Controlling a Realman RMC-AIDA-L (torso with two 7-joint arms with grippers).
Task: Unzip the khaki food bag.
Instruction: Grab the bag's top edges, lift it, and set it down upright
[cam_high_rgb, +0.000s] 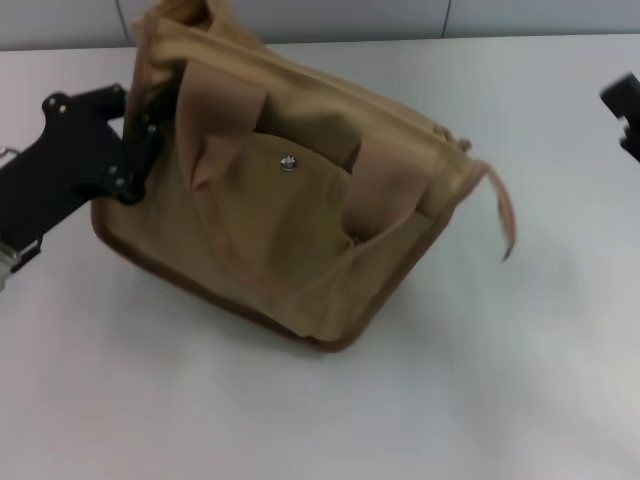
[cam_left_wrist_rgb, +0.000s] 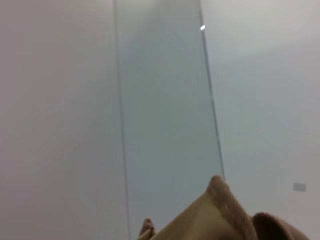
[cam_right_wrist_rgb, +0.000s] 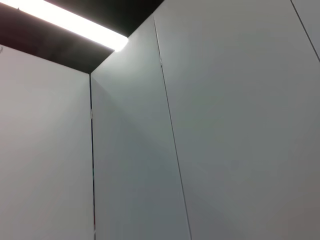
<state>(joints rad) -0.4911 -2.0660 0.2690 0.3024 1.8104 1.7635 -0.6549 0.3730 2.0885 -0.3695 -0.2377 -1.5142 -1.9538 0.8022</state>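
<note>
The khaki food bag is held tilted above the white table, its front pocket with the metal snap facing up. Both handles are folded over the front. A tan pull strap hangs off its right end. My left gripper is at the bag's left end, its black fingers closed on the bag's side edge. The bag's fabric edge also shows in the left wrist view. My right gripper is at the far right edge of the head view, well apart from the bag.
The table's far edge meets a grey wall just behind the bag. Both wrist views show mostly wall panels.
</note>
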